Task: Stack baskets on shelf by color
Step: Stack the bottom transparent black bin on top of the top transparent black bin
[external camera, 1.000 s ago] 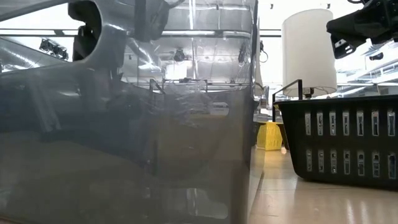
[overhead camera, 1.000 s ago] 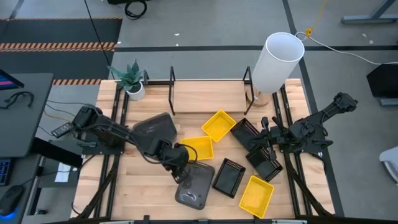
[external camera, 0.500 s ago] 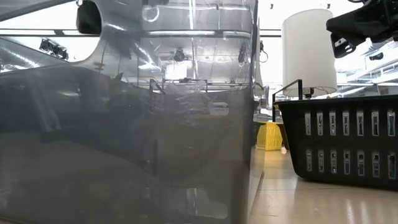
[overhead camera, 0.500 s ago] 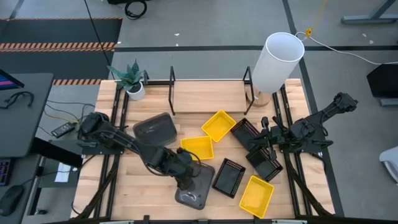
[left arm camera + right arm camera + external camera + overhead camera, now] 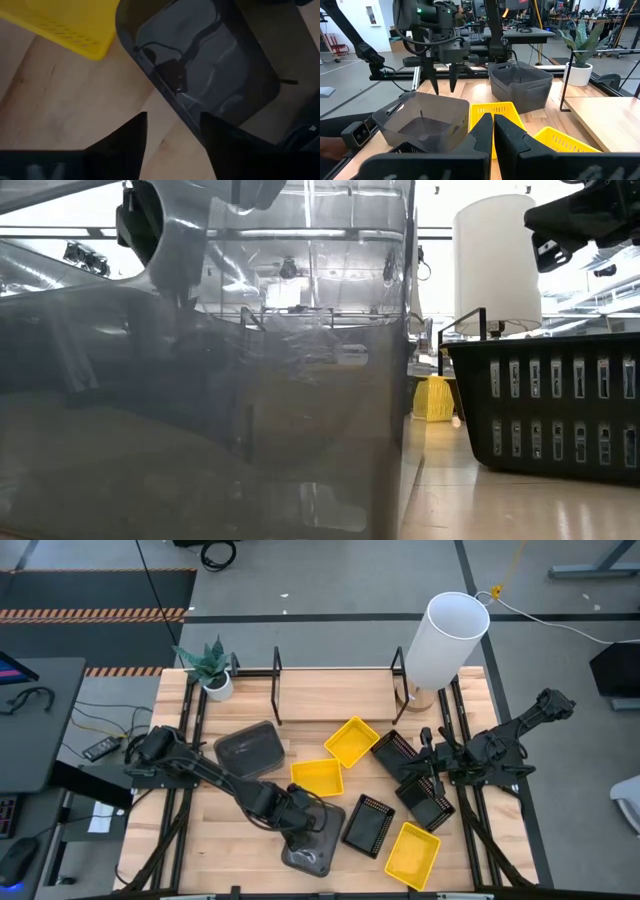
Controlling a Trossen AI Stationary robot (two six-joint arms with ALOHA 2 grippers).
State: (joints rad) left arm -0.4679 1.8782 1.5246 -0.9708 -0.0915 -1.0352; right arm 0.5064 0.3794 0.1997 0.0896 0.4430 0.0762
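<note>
High view | grey basket [image 5: 313, 839] long axis near-far | left pincer [image 5: 297, 825] apart above rim

— What do the arms look like?
— Both are matte black, made of chunky jointed segments with thin black cables looped along them.
— And the ends?
— The left gripper [image 5: 300, 827] has two slim, tapered black fingers [image 5: 431, 75]; a small green light glows on its wrist. The right gripper [image 5: 493, 131] has broad, wedge-shaped black fingers [image 5: 512, 137].
</note>
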